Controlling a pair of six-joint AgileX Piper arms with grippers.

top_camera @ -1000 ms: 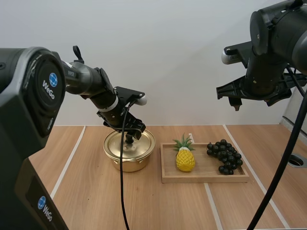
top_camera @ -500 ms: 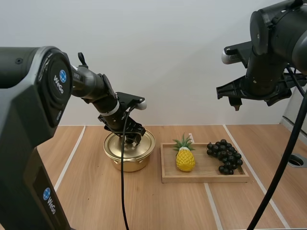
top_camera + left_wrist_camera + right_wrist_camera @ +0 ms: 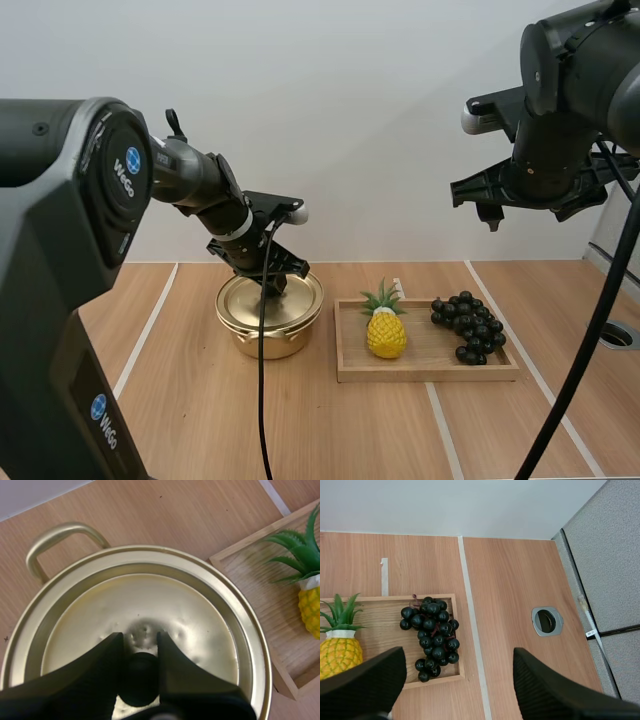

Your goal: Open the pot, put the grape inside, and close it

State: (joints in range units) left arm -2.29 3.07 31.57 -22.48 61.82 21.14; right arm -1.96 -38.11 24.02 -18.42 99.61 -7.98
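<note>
**A:** What can go wrong for us from here?

**B:** Closest in, the grip. Our left claw (image 3: 139,642) has only the small black knob (image 3: 139,680) between its tips. If we lift at a slant, we judge the knob may slip out and the lid (image 3: 150,600) drop back crooked. If the lid binds in the rim, the whole pot (image 3: 268,342) may rise with it, or slide toward the tray (image 3: 380,625) just beside it.

**A:** And the claws themselves?

**B:** The left one is drawn in to the knob's width and pinches it from both sides. The lid lies flat on the pot. Farther off, the grapes (image 3: 432,635) lie at the tray's end away from the pot, with the pineapple (image 3: 337,655) beside them. Our right claw (image 3: 459,655) hangs high above them, fingers spread wide, holding nothing.
</note>
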